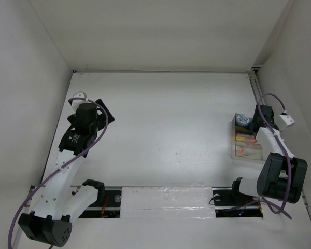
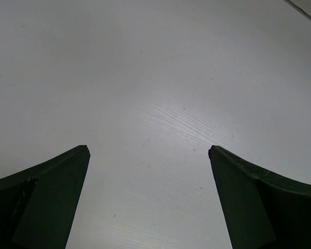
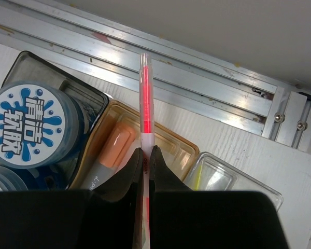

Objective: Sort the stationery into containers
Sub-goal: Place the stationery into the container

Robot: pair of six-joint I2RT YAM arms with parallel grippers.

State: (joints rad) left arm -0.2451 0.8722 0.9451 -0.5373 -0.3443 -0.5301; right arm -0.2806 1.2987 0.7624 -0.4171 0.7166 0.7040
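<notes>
White tabletop (image 1: 171,119), right gripper (image 3: 146,155) clamped on red-pink pen (image 3: 144,93) jutting forward over compartment tray (image 3: 189,150), orange marker (image 3: 114,148) lying just left of it, left gripper (image 2: 147,149) spread wide, empty.

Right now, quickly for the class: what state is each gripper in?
Left gripper: open, holding nothing.
Right gripper: closed on a red-pink pen.
</notes>
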